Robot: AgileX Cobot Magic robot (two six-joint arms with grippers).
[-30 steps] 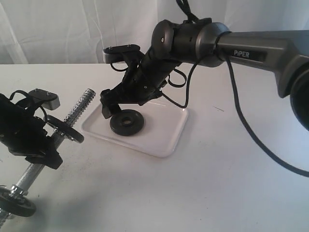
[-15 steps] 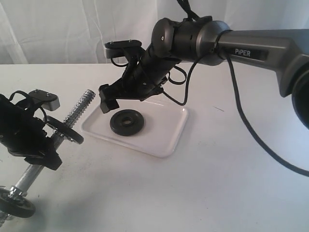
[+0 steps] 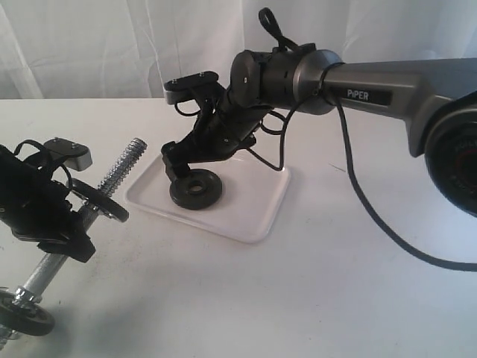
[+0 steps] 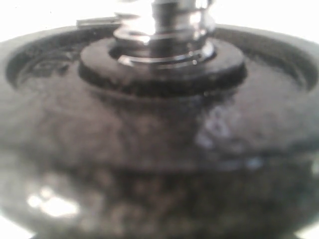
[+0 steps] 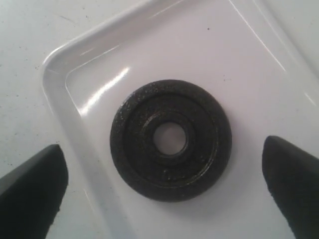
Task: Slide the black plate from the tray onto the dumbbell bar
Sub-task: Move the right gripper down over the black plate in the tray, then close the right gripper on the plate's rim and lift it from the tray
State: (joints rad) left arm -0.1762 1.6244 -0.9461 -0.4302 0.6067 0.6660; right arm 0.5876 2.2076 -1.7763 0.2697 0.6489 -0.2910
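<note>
Inside the tray (image 3: 257, 222), toward the end nearest the dumbbell bar (image 3: 124, 171): the black plate (image 3: 195, 189). Lies flat on the glossy white floor, central hole upward, close to the rim at that end but not touching it in the right wrist view. Shows a raised outer rim and a raised ring round the hole.

Above the tray, directly over the black plate: the right gripper (image 3: 177, 165). Hangs from a grey arm stretched in from the side of the tray opposite the dumbbell bar. Stands wide apart, one finger (image 5: 32, 191) outside the tray's rim over the table, the other finger (image 5: 294, 186) over the tray's floor, with the whole black plate between them. Grips nothing; leaves a clear gap of white on each side of the black plate in the wrist view.

Beside the tray, off its nearer end: the dumbbell bar, slanting away, coarse threaded tip closest to the tray's corner. Carries a second black disc (image 3: 100, 200) partway along and a third black disc (image 3: 26, 313) at the end farthest from the tray. Between those two, well apart from the tray: the left gripper (image 3: 63, 227), a black body set against the dumbbell bar. Hides its jaws, but is clamped on the dumbbell bar. Fills the left wrist view with one blurred disc seen close, chrome of the dumbbell bar (image 4: 164, 25) through its hub.
</note>
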